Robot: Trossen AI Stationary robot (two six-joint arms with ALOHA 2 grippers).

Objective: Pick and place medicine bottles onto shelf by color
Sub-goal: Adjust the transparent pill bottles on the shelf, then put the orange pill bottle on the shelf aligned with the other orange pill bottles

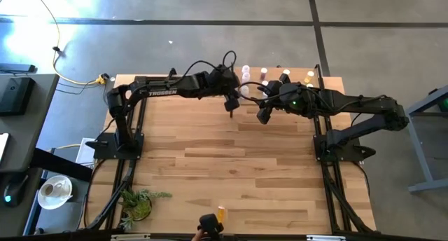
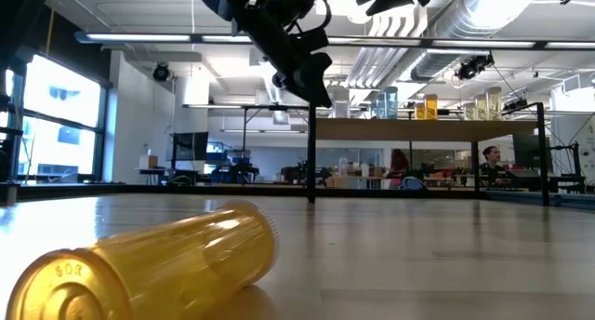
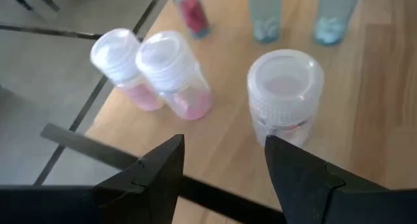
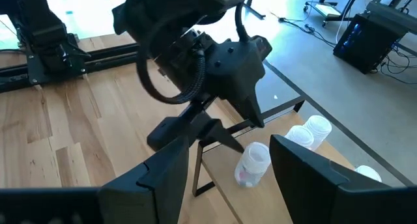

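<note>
Btls crowd shelf; tabletop prob. open.

plant, cup, yellow cable

Open tool above clear bottle; two pink bottles beside, maybe touching.

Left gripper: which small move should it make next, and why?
Probably back away from the clear bottle. The left gripper is open and empty, and that bottle stands upright on the shelf just ahead of its jaws, apart from the two pink bottles.
</note>
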